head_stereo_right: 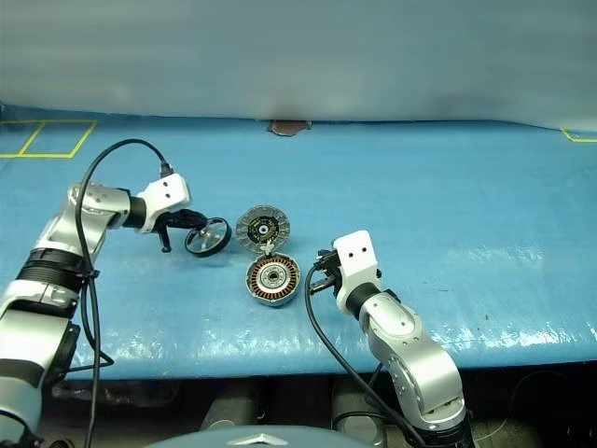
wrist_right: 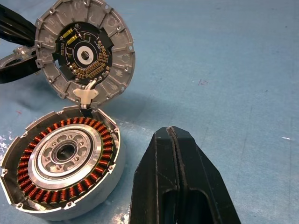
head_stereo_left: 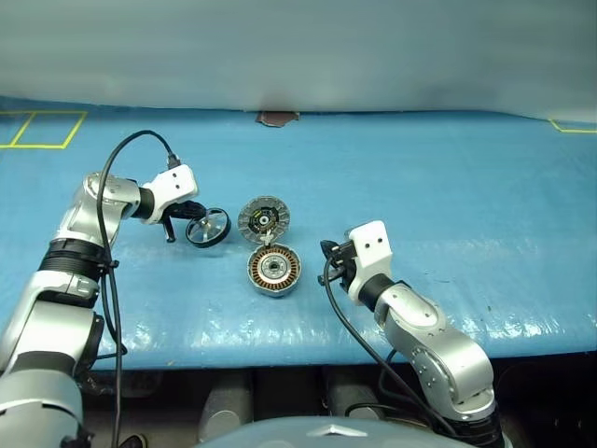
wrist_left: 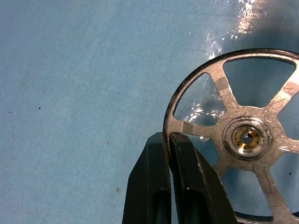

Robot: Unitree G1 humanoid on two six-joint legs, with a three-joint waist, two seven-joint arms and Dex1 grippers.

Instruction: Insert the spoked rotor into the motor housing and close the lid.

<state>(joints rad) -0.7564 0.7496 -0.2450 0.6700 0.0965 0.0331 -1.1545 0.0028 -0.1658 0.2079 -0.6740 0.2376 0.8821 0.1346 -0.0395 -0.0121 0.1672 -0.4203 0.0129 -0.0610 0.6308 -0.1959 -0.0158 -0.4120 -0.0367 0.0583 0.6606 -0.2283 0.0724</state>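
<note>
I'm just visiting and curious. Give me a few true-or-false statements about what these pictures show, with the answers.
1. The left claw pinches the rim of the spoked rotor. True.
2. The rotor already sits inside the motor housing. False: the housing shows only its copper windings and hub.
3. The lid is shut over the housing. False: it stands open, dark face showing.
4. The right claw is closed on nothing. True.
5. The parts rest on a blue table. True.

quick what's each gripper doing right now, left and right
Left gripper: closed on the rim of the spoked rotor.
Right gripper: shut, holding nothing, beside the motor housing.
</note>
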